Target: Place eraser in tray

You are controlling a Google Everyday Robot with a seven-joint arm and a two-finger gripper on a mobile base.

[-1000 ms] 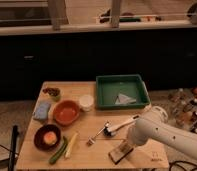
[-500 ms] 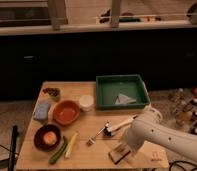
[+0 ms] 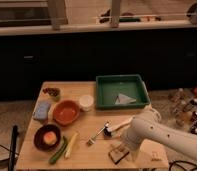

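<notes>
The eraser [image 3: 117,154], a small tan block with a dark base, lies on the wooden table [image 3: 92,125] near its front edge, right of centre. My gripper [image 3: 123,147] hangs at the end of the white arm [image 3: 157,132], right over the eraser's right side and close to or touching it. The green tray [image 3: 111,93] sits at the table's back right with a white piece of paper [image 3: 124,99] in it. It is well behind the eraser.
A white-handled brush [image 3: 111,130] lies just behind the eraser. To the left are an orange bowl [image 3: 66,112], a white cup [image 3: 86,102], a blue-grey sponge [image 3: 42,110], a dark bowl with fruit [image 3: 47,137] and a green vegetable [image 3: 58,151]. Bottles [image 3: 189,107] stand on the floor at right.
The white arm has shifted slightly left and lower over the eraser. The eraser has stayed in place on the table.
</notes>
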